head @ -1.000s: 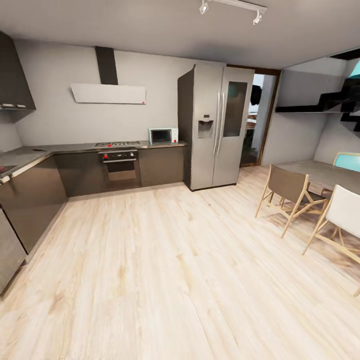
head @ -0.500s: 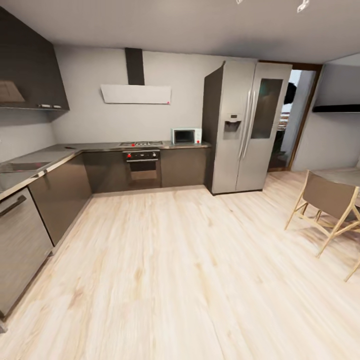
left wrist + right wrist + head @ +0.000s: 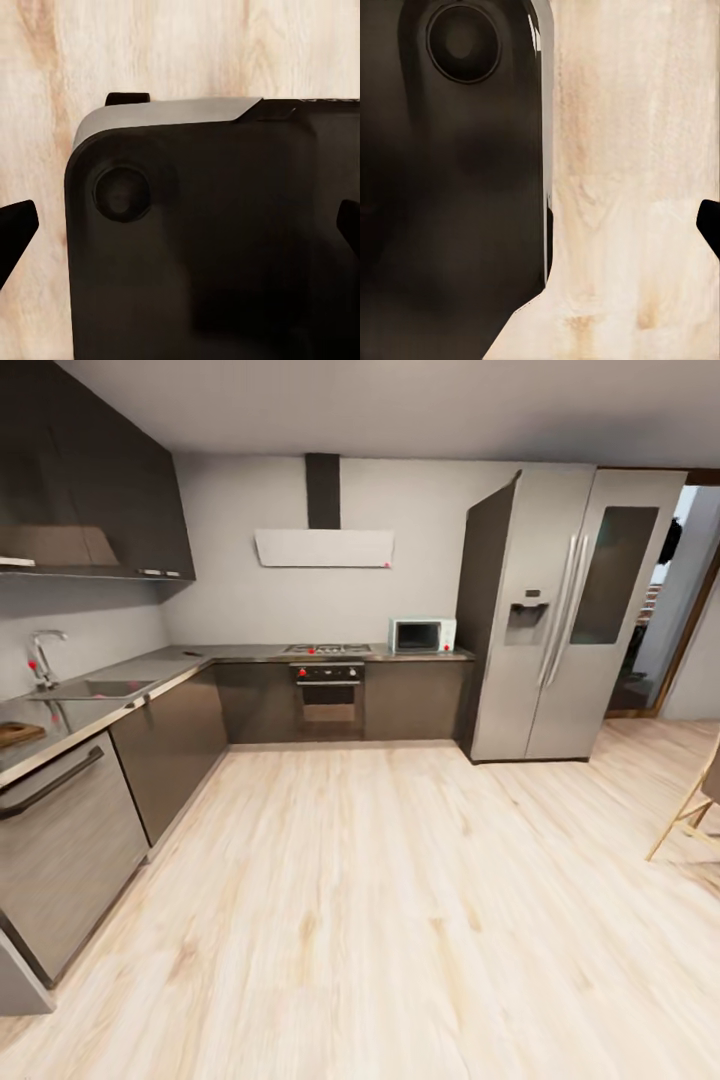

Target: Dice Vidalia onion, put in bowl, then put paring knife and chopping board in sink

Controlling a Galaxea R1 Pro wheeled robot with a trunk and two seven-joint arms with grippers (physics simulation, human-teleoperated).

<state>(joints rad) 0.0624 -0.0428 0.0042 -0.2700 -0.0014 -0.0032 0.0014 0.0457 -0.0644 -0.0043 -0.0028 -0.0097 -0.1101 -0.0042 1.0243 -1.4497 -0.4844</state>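
Both wrist views look down on pale wood floor (image 3: 400,920) and the robot's dark base (image 3: 217,240); whether either claw is open, I cannot tell. Farther left on the desk (image 3: 150,670) a chopping board (image 3: 15,733) corner, then the sink (image 3: 100,688) and its tap (image 3: 42,658)

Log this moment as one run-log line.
phase: driving to sink | sink: far left, tap behind | board: on countertop at left edge | left gripper: open, empty | onion: unseen

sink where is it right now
In the head view the sink is at far left, set in the countertop, beside its tap.
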